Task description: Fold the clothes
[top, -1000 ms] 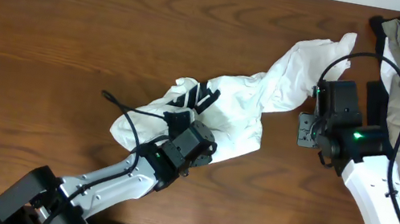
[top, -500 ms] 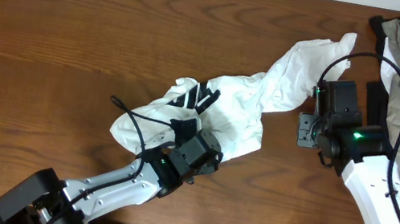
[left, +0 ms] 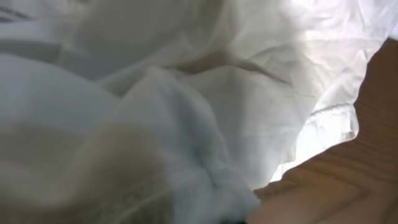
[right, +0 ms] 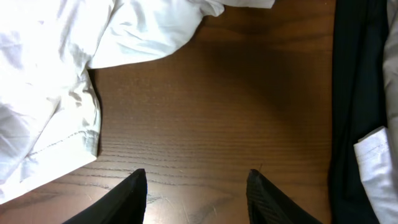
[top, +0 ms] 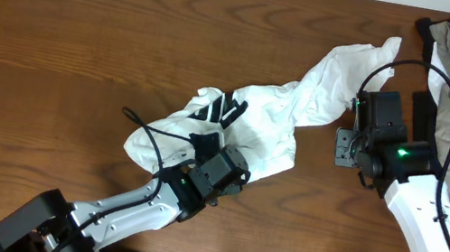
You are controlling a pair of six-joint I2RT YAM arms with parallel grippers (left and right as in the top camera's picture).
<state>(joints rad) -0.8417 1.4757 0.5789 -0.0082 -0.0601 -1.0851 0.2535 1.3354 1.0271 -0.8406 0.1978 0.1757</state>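
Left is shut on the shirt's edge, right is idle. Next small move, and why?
Probably lift the left gripper a little and draw the cloth toward the bare table at left. The shirt lies bunched in a twisted band running to the upper right, so it needs spreading before any fold. The right gripper is open over wood, holding nothing.

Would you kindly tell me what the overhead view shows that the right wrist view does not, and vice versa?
Overhead only: the left gripper at the lower edge of the white T-shirt, and the shirt's black print. Right wrist only: the right gripper with its open fingers up close over bare wood. Both: the T-shirt, the table and the black garment.
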